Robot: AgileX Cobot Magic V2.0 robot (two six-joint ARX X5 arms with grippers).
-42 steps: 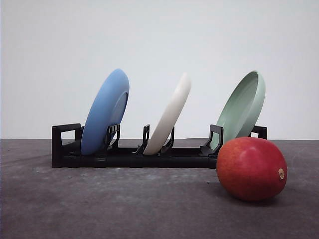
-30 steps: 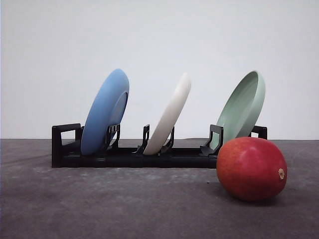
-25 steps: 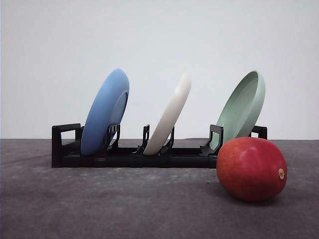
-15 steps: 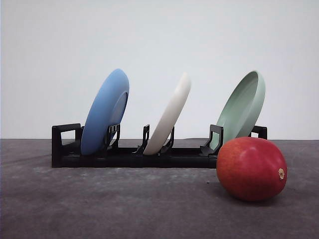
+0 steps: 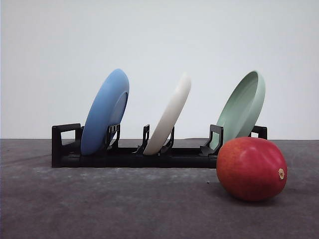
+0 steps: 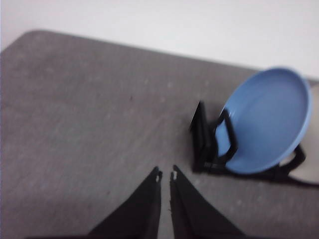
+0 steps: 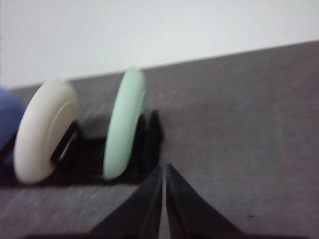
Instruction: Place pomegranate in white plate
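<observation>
The red pomegranate (image 5: 251, 169) rests on the dark table at the front right, just in front of the rack's right end. The white plate (image 5: 170, 115) stands tilted on edge in the middle slot of a black dish rack (image 5: 134, 155); the right wrist view shows the same white plate (image 7: 45, 130) beside the pale green one. My left gripper (image 6: 165, 175) is shut and empty above bare table, short of the rack's blue-plate end. My right gripper (image 7: 164, 168) is shut and empty, near the rack's green-plate end.
A blue plate (image 5: 105, 111) stands in the rack's left slot and a pale green plate (image 5: 243, 108) in its right slot, right behind the fruit. The grey table (image 5: 99, 204) stretches bare in front of the rack. A white wall is behind.
</observation>
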